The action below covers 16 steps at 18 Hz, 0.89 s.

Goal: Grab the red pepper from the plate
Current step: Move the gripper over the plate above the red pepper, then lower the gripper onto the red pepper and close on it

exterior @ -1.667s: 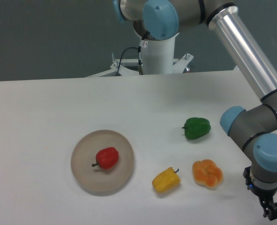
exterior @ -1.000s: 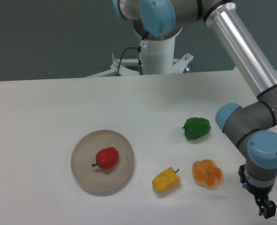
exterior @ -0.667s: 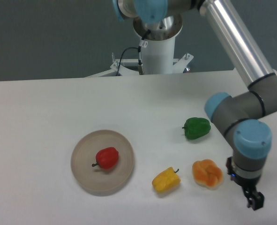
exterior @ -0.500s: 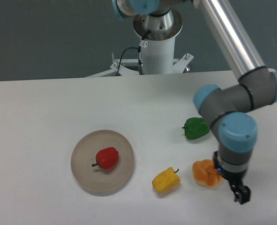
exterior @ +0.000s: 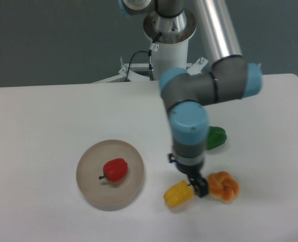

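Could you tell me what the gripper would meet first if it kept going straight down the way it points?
Probably the table in the gap between the yellow pepper and bread roll; the gripper might brush either, since depth is unclear.

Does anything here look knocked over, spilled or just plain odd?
Nothing stands out. The red pepper lies on the plate; the yellow pepper, bread roll and green pepper lie loose on the table. The gripper hangs between the yellow pepper and the bread roll.

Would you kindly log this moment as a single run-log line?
phase: approach | gripper: over yellow pepper, jaw state unclear | red pepper: on plate, untouched
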{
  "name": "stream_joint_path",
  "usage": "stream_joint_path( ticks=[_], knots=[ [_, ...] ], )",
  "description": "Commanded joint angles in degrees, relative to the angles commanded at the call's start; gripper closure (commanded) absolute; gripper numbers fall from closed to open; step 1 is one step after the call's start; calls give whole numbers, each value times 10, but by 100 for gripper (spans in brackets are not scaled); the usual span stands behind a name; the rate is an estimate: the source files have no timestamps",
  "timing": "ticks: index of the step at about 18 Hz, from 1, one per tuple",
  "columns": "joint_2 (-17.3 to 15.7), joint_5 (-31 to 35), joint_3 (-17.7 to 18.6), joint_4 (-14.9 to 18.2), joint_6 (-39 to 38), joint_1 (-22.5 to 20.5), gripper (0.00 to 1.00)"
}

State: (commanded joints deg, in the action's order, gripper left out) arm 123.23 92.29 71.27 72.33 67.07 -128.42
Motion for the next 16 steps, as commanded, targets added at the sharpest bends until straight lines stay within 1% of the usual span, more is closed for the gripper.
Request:
stream_joint_path(
  ticks=[4, 6, 7, 10, 11, 16],
  knots=[
    [-4, -51, 23, -1, -42, 24, 0],
    [-4, -55, 29, -11, -61, 38, 0],
    [-4, -56, 38, -25, -69, 45, 0],
    [-4, -57, 65, -81, -112, 58, 0],
    [-5, -58, 71, -87, -118, 59, 0],
    [-4, -67, 81, -90, -134, 70, 0]
  ],
)
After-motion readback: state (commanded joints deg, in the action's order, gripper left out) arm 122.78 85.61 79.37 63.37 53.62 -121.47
